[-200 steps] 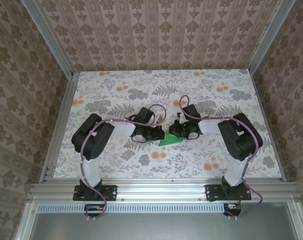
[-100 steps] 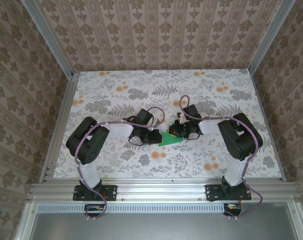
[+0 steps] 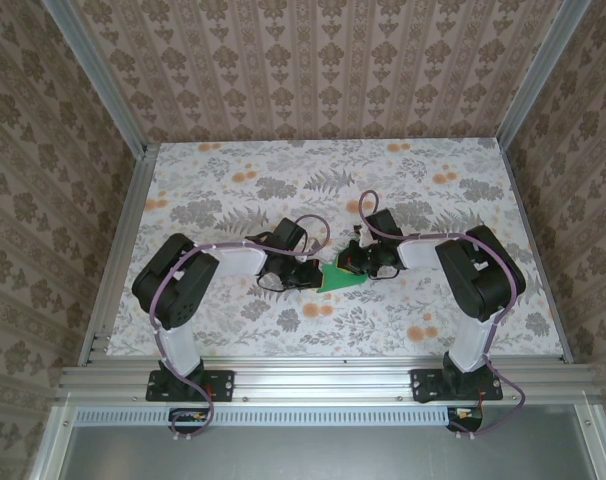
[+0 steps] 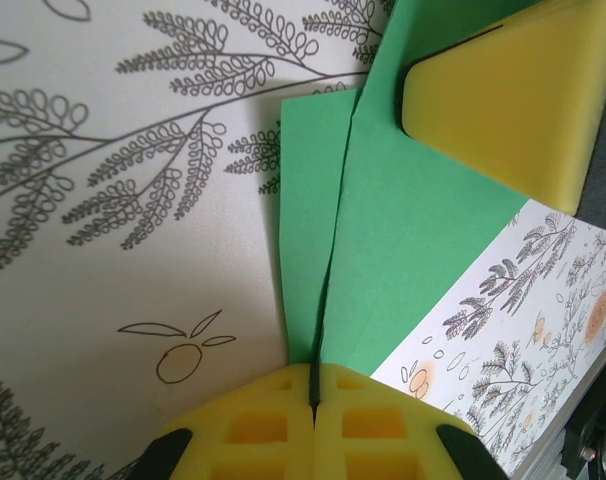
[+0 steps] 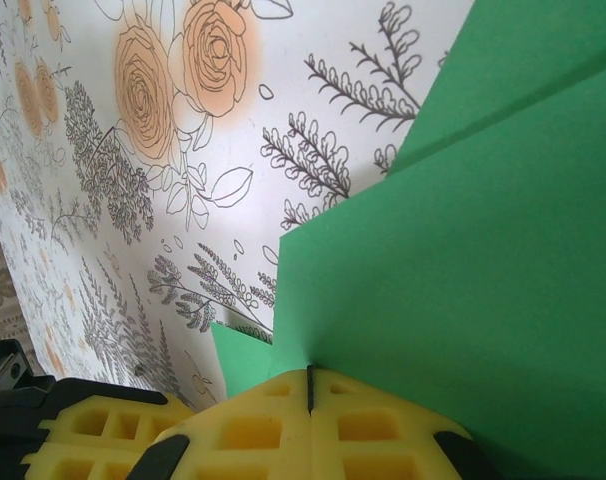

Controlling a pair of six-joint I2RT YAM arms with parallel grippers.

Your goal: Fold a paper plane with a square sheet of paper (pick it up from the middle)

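Folded green paper [image 3: 339, 279] sits mid-worktop [image 3: 233, 190], between the arms; left claw [image 4: 313, 388] closed tight, pinching the paper's creased edge; right claw [image 5: 310, 383] closed tight, pinching the opposite edge.

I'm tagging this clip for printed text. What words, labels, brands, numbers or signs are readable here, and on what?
None can be read.
The green paper is plain, with no print.
The tablecloth carries only drawn leaves and flowers.
The wallpaper carries only ornament.
If the arm bases bear labels, they are too small to read.
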